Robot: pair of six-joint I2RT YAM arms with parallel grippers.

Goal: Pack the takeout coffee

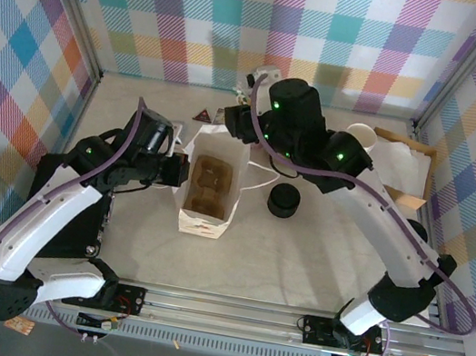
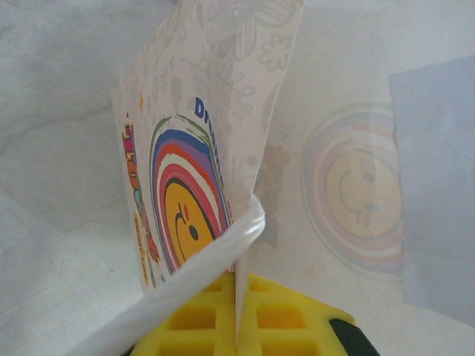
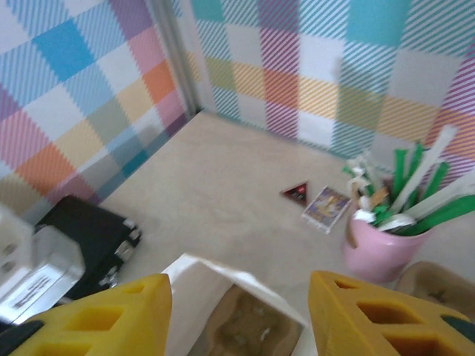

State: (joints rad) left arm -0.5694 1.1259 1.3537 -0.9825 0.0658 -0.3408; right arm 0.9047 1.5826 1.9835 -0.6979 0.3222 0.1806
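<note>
The left hand [image 2: 239, 319] is pinched flat on the left wall of the paper bag [image 1: 203, 220], holding its mouth wide. The right hand [image 3: 237, 315] hangs half-spread and empty over the bag's far rim. A cardboard carrier [image 1: 209, 187] sits inside the bag. Where the coffee cup stands I cannot tell. The bag looks ready for loading. Next, the right hand must grip the bag's far rim.

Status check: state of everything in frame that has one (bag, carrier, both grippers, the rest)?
paper bag: upright, mouth open, one wall pinched
cup carrier: inside the bag, slots look empty
left gripper: shut on the paper bag's wall
right gripper: open, empty, above the bag's rim
black lid stack: upright, right of the bag, apart from it
pink cup: upright, holding green and white sticks
</note>
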